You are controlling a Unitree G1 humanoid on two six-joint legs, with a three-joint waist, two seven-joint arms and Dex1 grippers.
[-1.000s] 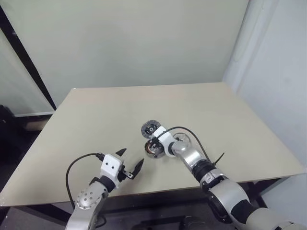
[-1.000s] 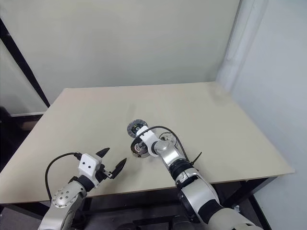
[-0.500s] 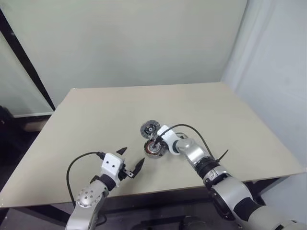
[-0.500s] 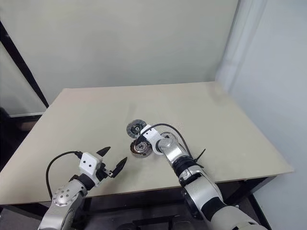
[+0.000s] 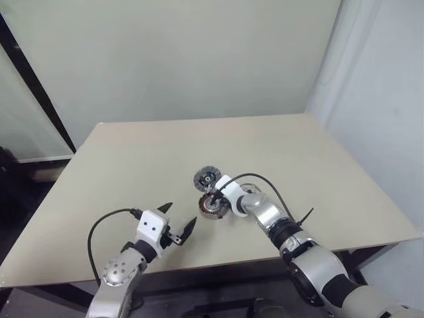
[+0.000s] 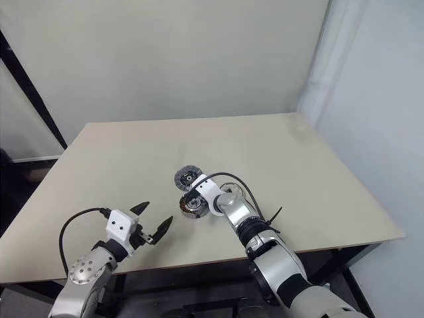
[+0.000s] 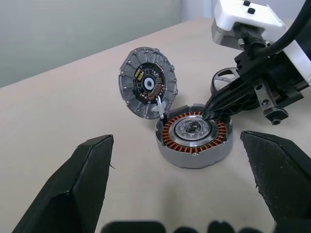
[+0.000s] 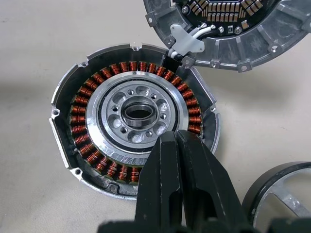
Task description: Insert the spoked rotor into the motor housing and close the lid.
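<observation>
The motor housing (image 8: 80, 124) sits on the table, a round metal cup with copper windings around a silver hub. My right gripper (image 8: 172, 141) is shut, and its tips touch the edge of that hub with nothing between them. The lid (image 8: 228, 29), a grey disc with a circuit board, leans against the housing's far side and is tied to it by white wires. The spoked rotor (image 8: 282, 194) lies on the table beside my right wrist, partly hidden. My left gripper (image 5: 177, 217) stands open near the table's front edge, apart from the housing (image 7: 194, 150).
The beige table (image 5: 132, 159) has bare room all round the parts. Its front edge runs just below my left gripper. A black cable (image 5: 262, 179) loops over my right wrist. A pale wall stands behind the table.
My right wrist has tilted a little over the housing, with its tips still at the hub. The left arm has shifted slightly to the left, and the parts have kept still.
</observation>
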